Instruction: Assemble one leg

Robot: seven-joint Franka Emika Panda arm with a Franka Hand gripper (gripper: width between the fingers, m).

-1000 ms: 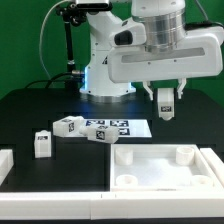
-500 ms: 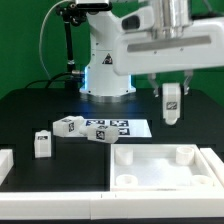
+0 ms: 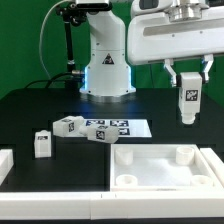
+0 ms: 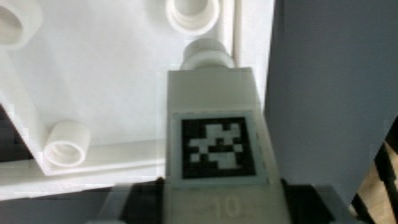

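Note:
My gripper (image 3: 187, 80) is shut on a leg (image 3: 188, 101), a white post with a black-and-white tag, and holds it upright in the air above the right side of the white tray-like panel (image 3: 160, 176). In the wrist view the held leg (image 4: 217, 125) fills the middle, its tag facing the camera, with the panel's round sockets (image 4: 66, 152) below it. Three more legs lie on the black table in the exterior view's left: one (image 3: 42, 143) stands alone, one (image 3: 68, 126) sits by the marker board, one (image 3: 99, 135) lies partly on it.
The marker board (image 3: 115, 128) lies flat in the middle of the table. A white part (image 3: 4, 165) shows at the exterior view's left edge. The robot's base (image 3: 106, 75) stands at the back.
The gripper has risen and moved toward the exterior view's right with the leg in it. The other legs and the panel have not moved.

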